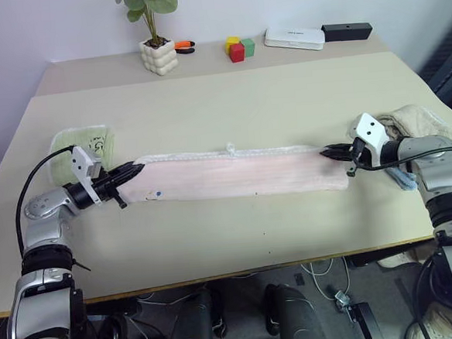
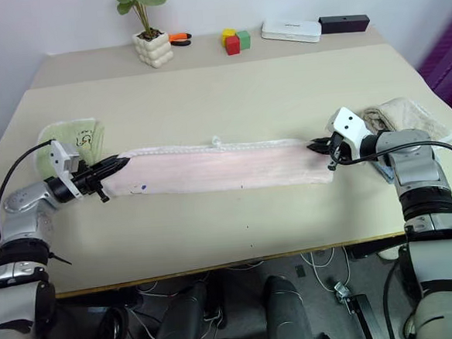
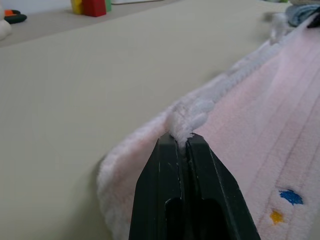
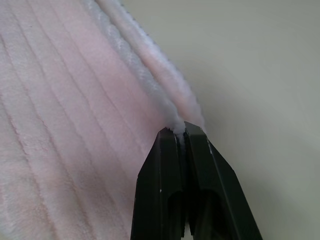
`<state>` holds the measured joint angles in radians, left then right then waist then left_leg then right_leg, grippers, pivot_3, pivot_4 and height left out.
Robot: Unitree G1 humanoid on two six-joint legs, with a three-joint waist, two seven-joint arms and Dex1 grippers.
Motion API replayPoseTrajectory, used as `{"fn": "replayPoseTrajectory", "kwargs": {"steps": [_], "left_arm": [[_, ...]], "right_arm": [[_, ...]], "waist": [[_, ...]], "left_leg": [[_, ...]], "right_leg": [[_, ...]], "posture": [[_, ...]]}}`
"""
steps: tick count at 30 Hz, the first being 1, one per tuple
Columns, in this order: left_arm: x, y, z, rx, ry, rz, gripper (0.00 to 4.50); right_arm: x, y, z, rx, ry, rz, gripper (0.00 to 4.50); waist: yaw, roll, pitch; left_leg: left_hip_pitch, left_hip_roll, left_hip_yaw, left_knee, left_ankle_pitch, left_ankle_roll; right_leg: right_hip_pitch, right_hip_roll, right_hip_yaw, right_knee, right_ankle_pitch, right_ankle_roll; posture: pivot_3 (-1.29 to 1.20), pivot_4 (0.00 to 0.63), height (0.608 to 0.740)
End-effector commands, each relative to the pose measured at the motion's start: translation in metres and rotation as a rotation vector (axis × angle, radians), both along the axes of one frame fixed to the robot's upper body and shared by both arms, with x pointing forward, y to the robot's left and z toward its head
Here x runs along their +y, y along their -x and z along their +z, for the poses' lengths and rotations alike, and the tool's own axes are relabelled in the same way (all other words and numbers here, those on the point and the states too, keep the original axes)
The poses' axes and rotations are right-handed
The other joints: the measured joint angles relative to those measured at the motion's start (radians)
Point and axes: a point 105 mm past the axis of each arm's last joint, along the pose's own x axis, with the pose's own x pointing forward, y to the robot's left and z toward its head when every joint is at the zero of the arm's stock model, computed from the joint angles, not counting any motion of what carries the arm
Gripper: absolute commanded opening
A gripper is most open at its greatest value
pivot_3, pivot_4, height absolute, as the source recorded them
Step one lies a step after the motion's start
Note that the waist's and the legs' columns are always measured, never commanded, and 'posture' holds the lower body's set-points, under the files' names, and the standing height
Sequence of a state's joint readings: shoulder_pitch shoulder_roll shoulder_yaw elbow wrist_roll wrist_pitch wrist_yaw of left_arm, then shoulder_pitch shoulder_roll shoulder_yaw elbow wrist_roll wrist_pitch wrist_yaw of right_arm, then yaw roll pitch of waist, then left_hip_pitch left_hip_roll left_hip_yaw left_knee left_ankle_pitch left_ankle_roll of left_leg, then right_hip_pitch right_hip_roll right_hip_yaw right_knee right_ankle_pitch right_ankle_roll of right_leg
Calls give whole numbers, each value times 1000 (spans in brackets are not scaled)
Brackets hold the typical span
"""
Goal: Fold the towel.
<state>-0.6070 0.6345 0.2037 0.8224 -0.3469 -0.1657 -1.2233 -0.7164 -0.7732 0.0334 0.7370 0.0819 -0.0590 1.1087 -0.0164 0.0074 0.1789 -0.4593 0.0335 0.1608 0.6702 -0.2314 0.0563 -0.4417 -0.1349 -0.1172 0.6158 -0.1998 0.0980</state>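
Note:
The pale pink towel [image 1: 242, 174] lies as a long, narrow folded strip across the middle of the table, stretched between my two grippers. At its left end my left gripper [image 1: 137, 169] is shut on the towel's white stitched edge [image 3: 186, 121]. At the right end my right gripper [image 1: 326, 152] is shut on the edge as well [image 4: 176, 120]. A small blue and yellow printed mark [image 3: 284, 204] sits near the left end.
A light-green cloth [image 1: 81, 146] lies behind my left arm. A beige folded towel [image 1: 420, 119] sits by my right arm at the table's right edge. At the back stand a potted plant [image 1: 157, 50], coloured blocks [image 1: 238, 48], a white box [image 1: 294, 37] and a black box [image 1: 347, 31].

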Motion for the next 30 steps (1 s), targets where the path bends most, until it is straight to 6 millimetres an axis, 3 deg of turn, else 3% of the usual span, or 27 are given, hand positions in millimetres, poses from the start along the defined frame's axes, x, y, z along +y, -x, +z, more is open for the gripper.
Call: {"fn": "replayPoseTrajectory", "kwargs": {"steps": [1,10,15,18,21,25,28,30], "left_arm": [[6,-5,14,-57,-20,32,0],[5,-14,1,-38,-66,81,0],[3,-18,3,-56,-54,101,0],[3,-18,2,-66,-92,98,997],[1,-19,2,-69,-79,97,2531],[-1,-17,3,-67,-61,81,4500],[0,-19,14,-117,-65,99,4500],[-4,-22,30,-163,-44,104,4500]], "right_arm": [[-2,-7,16,-66,2,-17,21],[5,-18,14,-119,-27,-50,21],[6,-18,10,-124,-26,-66,21],[7,-17,5,-123,-28,-72,0],[8,-15,1,-129,-11,-66,917],[9,-14,1,-135,-13,-65,2980],[0,-18,12,-232,42,-120,4440],[-5,-21,27,-306,25,-159,4440]], "waist": [[-1,0,0],[-1,0,0],[-1,0,0],[-1,0,0],[-1,0,0],[-3,0,0],[-3,0,0],[-1,0,0]], "left_leg": [[0,0,0,0,0,0],[0,0,0,0,0,0],[0,0,0,0,0,0],[0,0,0,0,0,0],[0,0,0,0,0,0],[0,0,0,0,0,0],[0,0,0,0,0,0],[0,0,0,0,0,0]], "right_leg": [[0,0,0,0,0,0],[0,0,0,1,0,0],[0,0,0,1,0,0],[0,0,0,1,0,0],[0,0,0,1,0,0],[0,0,0,1,0,0],[0,0,0,1,0,0],[0,0,0,1,0,0]], "posture": [[0,150,740],[0,150,740],[0,150,740],[0,150,740],[0,150,740],[0,150,740],[0,150,740],[0,150,740]]}}
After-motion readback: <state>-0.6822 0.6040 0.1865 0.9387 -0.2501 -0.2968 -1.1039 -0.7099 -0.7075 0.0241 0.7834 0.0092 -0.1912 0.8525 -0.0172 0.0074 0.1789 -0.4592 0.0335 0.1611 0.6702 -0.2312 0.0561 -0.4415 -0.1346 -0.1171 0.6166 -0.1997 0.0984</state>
